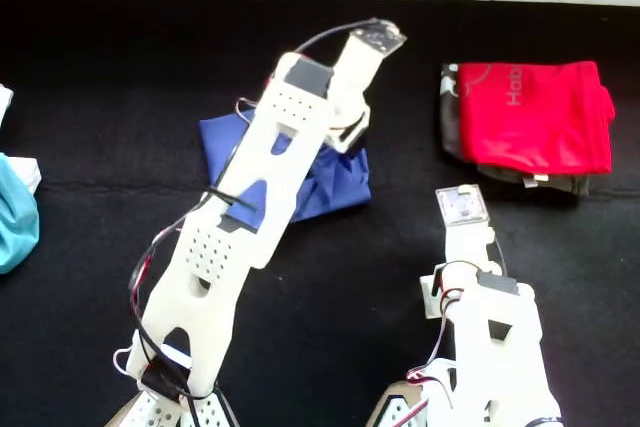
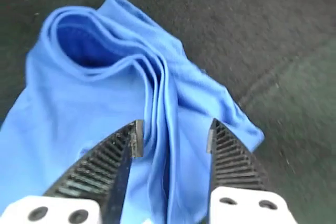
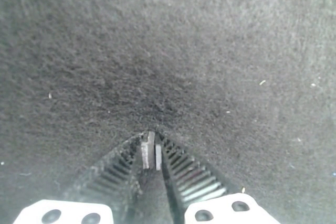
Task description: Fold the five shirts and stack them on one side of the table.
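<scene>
Left wrist view: the left gripper (image 2: 174, 137) hangs with its ribbed fingers spread wide over a crumpled blue cotton shirt (image 2: 79, 103); the shirt's raised pleats run lengthwise through the gap between the fingertips and on beyond them to a rounded opening, hem or neck I cannot tell; whether the tips touch the cloth is unclear. High view: the shirt's long axis slants across the black felt table (image 1: 100, 67); the white left arm (image 1: 250, 207) lies over its middle, so only its two ends show; the right gripper (image 3: 150, 153) has its fingers pressed together on nothing, low over bare felt; well beyond them sits a folded red shirt (image 1: 535, 117) atop a mostly covered dark garment (image 1: 452, 137); a teal fabric bundle (image 1: 15, 217) is cut off at the frame edge.
</scene>
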Available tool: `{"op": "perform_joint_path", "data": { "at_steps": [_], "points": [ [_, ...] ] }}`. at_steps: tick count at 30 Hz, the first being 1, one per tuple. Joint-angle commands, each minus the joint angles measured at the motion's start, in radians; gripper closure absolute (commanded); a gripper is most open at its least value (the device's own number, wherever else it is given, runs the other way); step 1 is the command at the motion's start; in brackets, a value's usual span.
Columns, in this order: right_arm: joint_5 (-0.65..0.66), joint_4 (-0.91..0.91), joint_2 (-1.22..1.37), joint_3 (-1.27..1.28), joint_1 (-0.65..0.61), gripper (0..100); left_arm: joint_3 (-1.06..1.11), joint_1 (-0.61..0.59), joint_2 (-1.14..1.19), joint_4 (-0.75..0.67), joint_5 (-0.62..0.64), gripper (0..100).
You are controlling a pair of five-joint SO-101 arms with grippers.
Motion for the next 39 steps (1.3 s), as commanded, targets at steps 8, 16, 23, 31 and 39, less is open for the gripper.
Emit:
{"op": "perform_joint_path", "data": {
  "at_steps": [8, 16, 23, 31, 39],
  "points": [
    [-0.011, -0.035, 0.002, 0.016, 0.012, 99.0, -0.116, -0.156, -0.019, 0.181, 0.005, 97],
    [-0.011, -0.035, 0.002, 0.016, 0.012, 99.0, -0.122, -0.17, 0.174, 0.176, 0.008, 99],
    [-0.011, -0.035, 0.002, 0.016, 0.012, 99.0, -0.124, -0.019, 0.168, 0.204, 0.011, 99],
    [-0.011, -0.035, 0.002, 0.015, 0.012, 99.0, -0.124, 0.108, 0.027, 0.25, 0.094, 99],
    [-0.011, -0.036, 0.002, 0.015, 0.012, 99.0, -0.116, 0.024, -0.102, 0.227, 0.092, 99]
  ]
}}
